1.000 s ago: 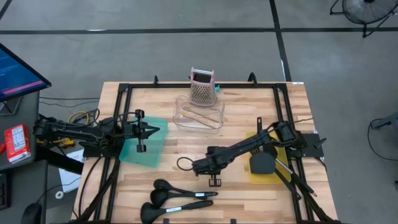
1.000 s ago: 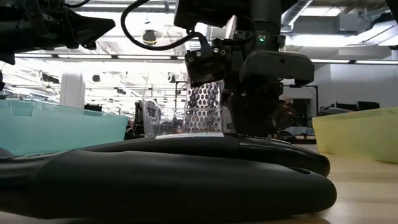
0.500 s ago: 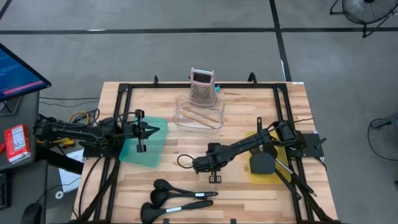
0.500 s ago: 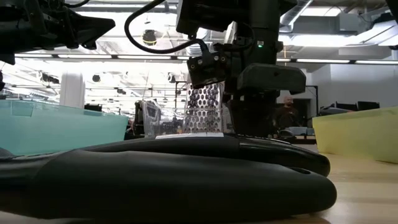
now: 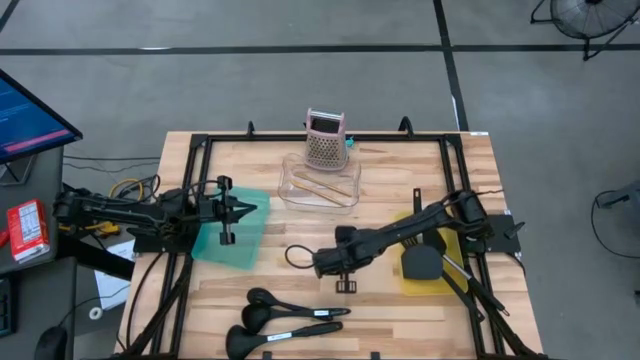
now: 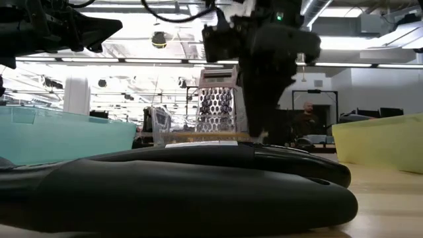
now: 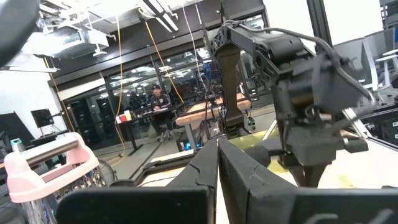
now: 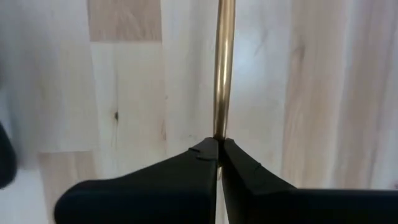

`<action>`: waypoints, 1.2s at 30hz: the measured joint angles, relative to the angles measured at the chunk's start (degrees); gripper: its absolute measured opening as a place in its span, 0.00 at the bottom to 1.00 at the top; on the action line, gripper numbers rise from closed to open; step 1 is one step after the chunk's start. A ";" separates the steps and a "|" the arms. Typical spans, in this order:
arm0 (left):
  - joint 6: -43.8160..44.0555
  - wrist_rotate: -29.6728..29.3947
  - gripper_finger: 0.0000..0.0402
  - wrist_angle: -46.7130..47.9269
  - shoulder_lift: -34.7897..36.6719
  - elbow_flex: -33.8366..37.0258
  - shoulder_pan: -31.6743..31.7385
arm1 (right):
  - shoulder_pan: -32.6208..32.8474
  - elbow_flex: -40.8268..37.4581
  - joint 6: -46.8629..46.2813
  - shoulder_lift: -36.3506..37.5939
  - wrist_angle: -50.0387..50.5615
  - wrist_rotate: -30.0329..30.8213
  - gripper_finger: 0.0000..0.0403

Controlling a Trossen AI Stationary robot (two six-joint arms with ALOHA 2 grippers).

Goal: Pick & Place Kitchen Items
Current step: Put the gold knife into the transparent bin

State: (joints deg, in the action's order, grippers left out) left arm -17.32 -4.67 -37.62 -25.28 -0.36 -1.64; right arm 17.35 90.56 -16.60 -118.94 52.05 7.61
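Note:
My right gripper (image 5: 322,266) is out over the middle of the table, pointing down, shut on a thin golden stick (image 8: 222,74). In the low view the stick (image 6: 208,136) runs about level out from the fingertips. Three black long-handled utensils (image 5: 285,320) lie flat near the table's front edge. More pale sticks lie in a clear tray (image 5: 320,186) at the back. A black turner (image 5: 420,262) rests in the yellow bin (image 5: 409,288). My left gripper (image 5: 250,208) waits shut above the teal bin (image 5: 232,245). My right gripper pinches one end of the golden stick (image 8: 219,133) between its two fingertips. The fingers come from above, pointing down, and lie across the stick. The stick reaches out sideways from the tips, about level and a little above the wooden tabletop.
A pink box grater (image 5: 325,140) stands upright behind the clear tray at the far edge. A black metal frame (image 5: 200,150) runs round the tabletop. Bare wood (image 5: 380,200) lies between the tray and the yellow bin.
My right gripper has risen, still shut, and has barely moved across the table. The golden stick has come up with it and now shows above the black utensils in the low view.

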 joint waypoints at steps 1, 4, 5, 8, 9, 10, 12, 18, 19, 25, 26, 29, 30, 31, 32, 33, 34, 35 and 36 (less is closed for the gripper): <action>0.00 0.00 0.00 0.02 -0.02 0.01 0.00 | 0.16 0.00 -0.16 0.55 -0.12 0.03 0.00; 0.00 0.00 0.00 0.00 -0.02 0.02 0.01 | 0.73 0.02 -0.73 2.45 0.01 0.56 0.00; 0.00 0.00 0.00 0.02 -0.02 0.00 0.00 | 1.02 0.02 -0.95 3.05 0.15 0.53 0.00; 0.00 0.00 0.00 0.02 -0.01 0.02 0.01 | 1.71 0.02 -1.79 5.10 1.13 0.61 0.00; 0.00 0.00 0.00 0.02 -0.02 0.02 0.00 | 1.99 0.02 -2.22 6.05 1.72 1.11 0.00; 0.00 0.00 0.00 0.00 0.00 0.02 0.00 | 2.36 0.02 -2.72 6.95 2.37 1.54 0.00; 0.00 0.00 0.00 0.00 0.00 0.00 0.01 | 2.90 0.02 -3.39 8.61 2.68 1.72 0.00; 0.00 0.00 0.00 0.00 0.00 0.02 0.01 | 4.58 0.07 -5.90 14.14 4.18 3.20 0.01; 0.00 0.00 0.00 0.02 -0.02 0.01 0.01 | 4.86 0.07 -6.29 15.21 4.18 3.26 0.01; 0.00 0.00 0.00 0.01 0.00 0.01 0.00 | 5.29 0.11 -9.01 19.76 6.57 7.72 0.00; 0.00 0.00 0.00 0.02 -0.01 0.01 0.01 | 5.14 0.11 -9.57 19.89 6.78 7.79 0.00; 0.00 0.00 0.00 0.02 0.00 0.00 0.01 | 5.32 0.11 -11.99 19.89 7.86 8.61 0.00; 0.00 0.00 0.00 0.02 -0.01 0.01 0.00 | 5.55 0.11 -12.84 19.87 7.94 8.93 0.00; 0.00 0.00 0.00 0.02 -0.01 0.02 0.00 | 5.79 0.13 -13.75 19.53 8.00 8.94 0.00; 0.00 0.00 0.00 0.02 0.00 0.01 0.00 | 5.95 0.15 -14.82 19.09 7.96 8.92 0.00; 0.00 0.00 0.00 0.02 -0.02 0.01 0.00 | 6.23 0.12 -16.07 18.52 8.36 8.88 0.00; 0.00 0.00 0.00 0.02 -0.01 0.01 -0.01 | 6.41 0.10 -17.78 18.03 9.04 8.83 0.00; 0.00 0.00 0.00 0.02 0.00 0.02 0.01 | 6.49 0.09 -19.81 17.48 9.70 8.78 0.01; 0.00 0.00 0.00 0.02 0.00 0.00 0.01 | 6.46 0.13 -21.81 16.91 10.01 8.76 0.02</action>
State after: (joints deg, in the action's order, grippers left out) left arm -17.32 -4.67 -37.60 -25.28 -0.36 -1.63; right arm 23.82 90.70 -38.41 -102.03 62.06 16.37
